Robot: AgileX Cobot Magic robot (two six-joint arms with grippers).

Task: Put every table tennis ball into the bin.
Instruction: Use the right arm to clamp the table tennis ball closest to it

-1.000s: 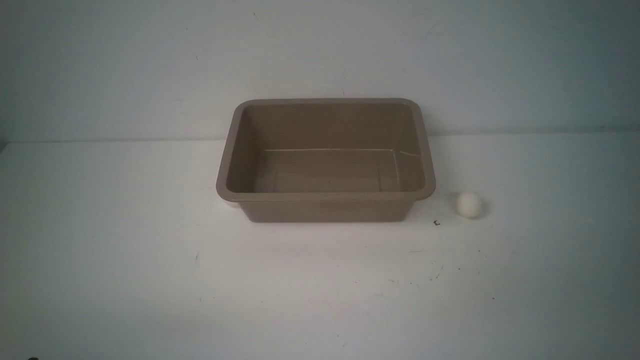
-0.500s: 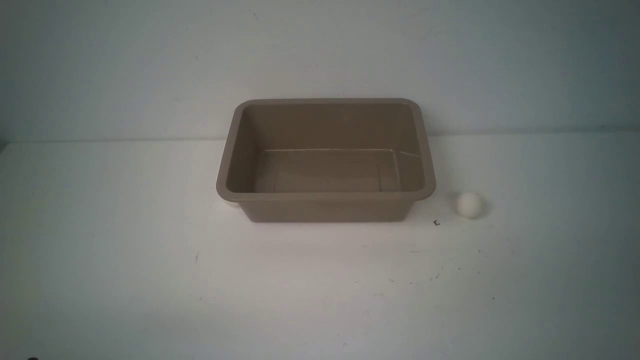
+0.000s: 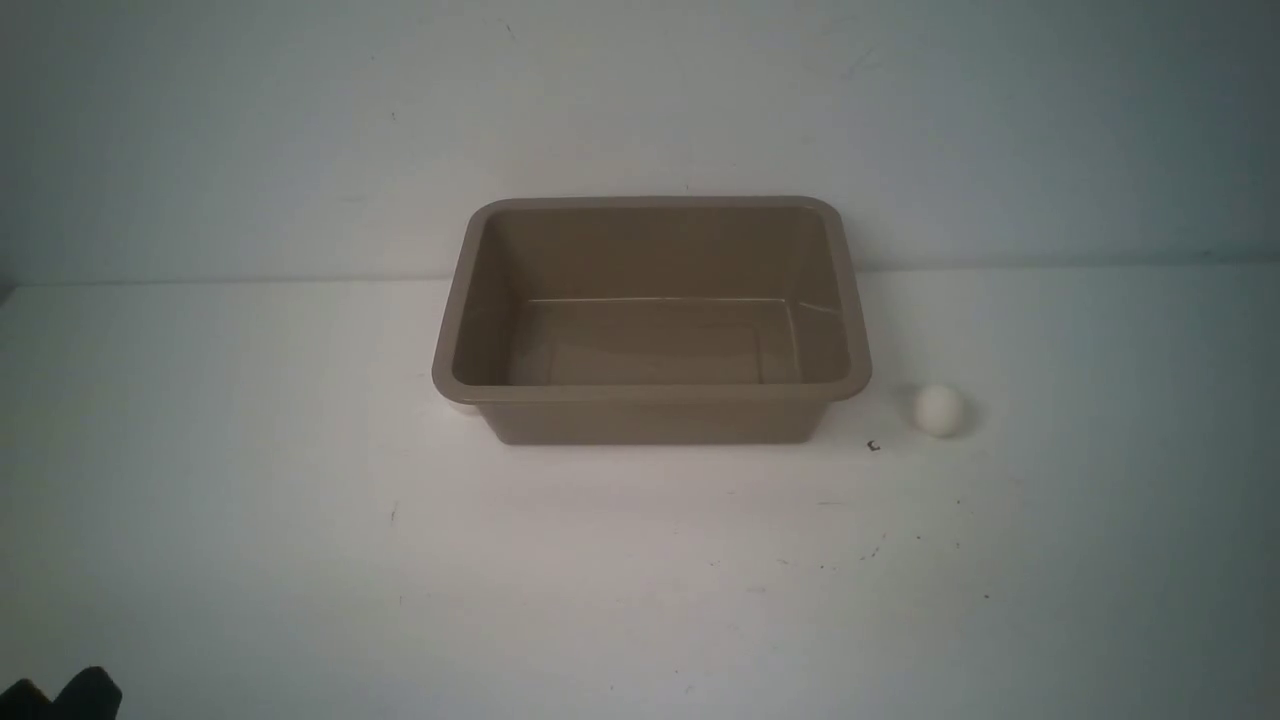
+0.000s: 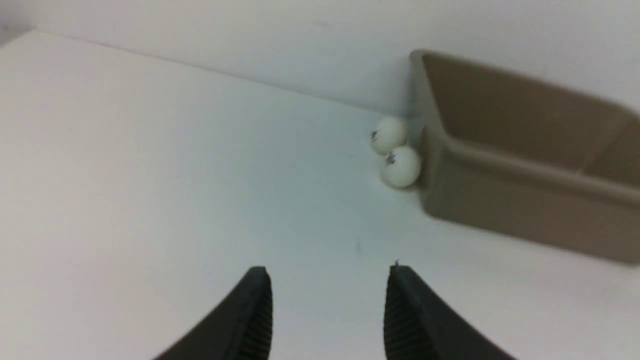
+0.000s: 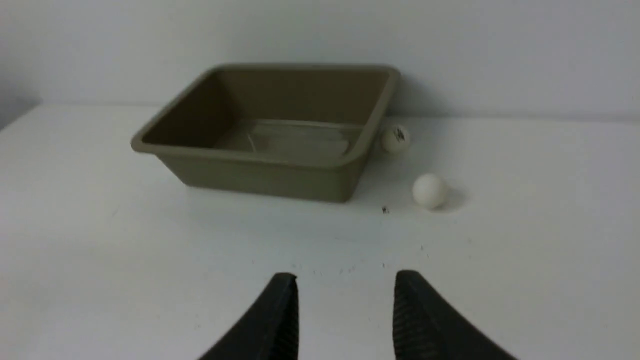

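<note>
A: Balls point(image 4: 401, 167) point(image 4: 389, 135) on the table, just beside the bin's point(image 3: 650, 394) left wall. Which arm?
B: Left gripper point(image 4: 329, 272), fingers apart. Balls lie ahead of it.
A: Right?
B: Right gripper point(image 5: 346, 275) apart too, likely suits the right-side pair point(image 5: 430, 191).

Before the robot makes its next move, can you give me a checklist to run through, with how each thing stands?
- Bin upright, mouth uncovered: ok
- Left gripper open, with nothing between its fingers: ok
- Right gripper open, with nothing between its fingers: ok
- Ball out to the bin's right in plain sight of the front camera: ok
- Two balls beside the bin's left side in plain sight of the front camera: not ok, the bin mostly hides them
- All balls in the bin: not ok, four lie outside
</note>
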